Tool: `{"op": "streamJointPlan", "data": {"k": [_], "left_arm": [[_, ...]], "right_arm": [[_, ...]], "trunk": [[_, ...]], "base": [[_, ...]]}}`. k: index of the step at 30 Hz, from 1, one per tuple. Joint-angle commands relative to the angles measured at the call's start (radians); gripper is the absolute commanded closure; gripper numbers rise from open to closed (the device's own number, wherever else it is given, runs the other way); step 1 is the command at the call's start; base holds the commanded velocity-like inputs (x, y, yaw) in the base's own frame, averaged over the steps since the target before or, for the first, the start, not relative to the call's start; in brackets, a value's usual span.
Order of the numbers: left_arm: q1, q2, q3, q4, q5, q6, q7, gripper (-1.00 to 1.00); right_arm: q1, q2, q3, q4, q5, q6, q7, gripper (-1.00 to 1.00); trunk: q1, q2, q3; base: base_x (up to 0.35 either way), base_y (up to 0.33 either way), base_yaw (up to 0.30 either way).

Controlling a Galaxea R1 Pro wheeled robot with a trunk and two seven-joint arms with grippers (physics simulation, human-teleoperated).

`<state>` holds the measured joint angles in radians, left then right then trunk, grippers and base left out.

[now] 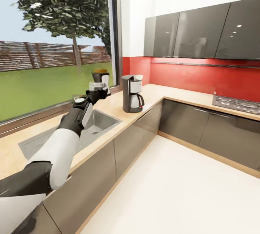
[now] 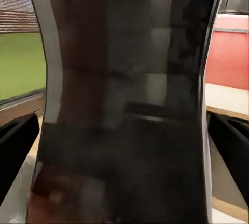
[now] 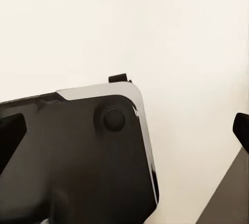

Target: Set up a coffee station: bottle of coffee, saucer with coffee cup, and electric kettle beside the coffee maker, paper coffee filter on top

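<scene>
The left fingers [image 1: 100, 86] were closed on the bottle of coffee [image 1: 100, 78], held up over the countertop [image 1: 119, 109] by the window, left of the coffee maker [image 1: 131, 93]; being glass, it looked heavy, slippery and breakable, so a firm hold mattered.

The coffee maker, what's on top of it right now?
Nothing shows on the coffee maker: its top looks bare, with no paper filter. It stands on the countertop beside the sink. The left gripper holds the bottle of coffee nearby.
</scene>
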<state>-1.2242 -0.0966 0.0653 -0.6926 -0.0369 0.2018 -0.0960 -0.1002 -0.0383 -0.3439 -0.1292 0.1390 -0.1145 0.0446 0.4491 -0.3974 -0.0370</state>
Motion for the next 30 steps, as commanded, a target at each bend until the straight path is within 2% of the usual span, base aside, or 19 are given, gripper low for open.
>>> {"op": "streamJointPlan", "data": {"k": [1,5,7,9,10,12,14,15,21,22,30], "left_arm": [[0.019,-0.002,0.007,-0.001,-0.003,-0.016,-0.009,1.0],[0.086,-0.004,-0.011,0.002,-0.005,-0.071,-0.012,1.0],[0.121,-0.003,-0.046,0.002,-0.005,-0.098,-0.012,1.0],[0.139,-0.002,-0.062,0.002,-0.003,-0.113,-0.012,1.0],[0.169,-0.001,-0.077,0.003,-0.002,-0.139,-0.012,1.0],[0.202,0.0,-0.085,0.001,-0.001,-0.167,-0.011,1.0],[0.232,0.001,-0.089,-0.001,-0.001,-0.193,-0.01,1.0],[0.265,0.003,-0.091,-0.003,-0.001,-0.217,-0.008,1.0],[0.312,0.006,-0.093,-0.006,-0.005,-0.236,0.001,1.0],[0.365,0.009,-0.089,-0.007,-0.007,-0.242,0.003,1.0],[0.38,0.009,-0.089,-0.01,-0.008,-0.243,0.004,1.0]], "right_arm": [[-0.001,0.0,-0.009,0.001,0.01,-0.004,0.005,-1.0],[-0.001,0.0,-0.009,0.0,0.01,-0.004,0.005,-1.0],[-0.001,0.0,-0.009,0.0,0.01,-0.003,0.005,-1.0],[-0.001,0.0,-0.009,0.0,0.01,-0.003,0.005,-1.0],[-0.001,0.0,-0.009,0.0,0.01,-0.004,0.004,-1.0],[-0.001,0.0,-0.009,0.0,0.01,-0.004,0.004,-1.0],[-0.001,0.0,-0.009,0.0,0.01,-0.004,0.004,-1.0],[-0.001,0.0,-0.009,0.0,0.01,-0.004,0.004,-1.0],[-0.001,0.0,-0.009,0.0,0.01,-0.004,0.003,-1.0],[-0.001,0.0,-0.009,0.0,0.011,-0.004,0.005,-1.0],[-0.001,0.0,-0.008,-0.02,0.011,-0.004,0.006,-1.0]], "trunk": [[0.001,-0.003,-0.002],[0.001,-0.003,-0.002],[0.001,-0.003,-0.002],[0.001,-0.003,-0.002],[0.001,-0.003,-0.002],[0.001,-0.003,-0.002],[0.001,-0.003,-0.002],[0.001,-0.003,-0.002],[0.001,-0.003,-0.002],[0.001,-0.003,-0.002],[0.001,-0.003,-0.002]], "base": [[0.188,-0.23,0.0],[0.194,-0.23,0.0],[0.215,-0.222,0.0],[0.233,-0.216,0.0],[0.259,-0.21,0.0],[0.271,-0.2,0.0],[0.289,-0.177,0.0],[0.304,-0.151,0.0],[0.318,-0.088,0.0],[0.336,-0.001,0.0],[0.336,0.006,0.0]]}}
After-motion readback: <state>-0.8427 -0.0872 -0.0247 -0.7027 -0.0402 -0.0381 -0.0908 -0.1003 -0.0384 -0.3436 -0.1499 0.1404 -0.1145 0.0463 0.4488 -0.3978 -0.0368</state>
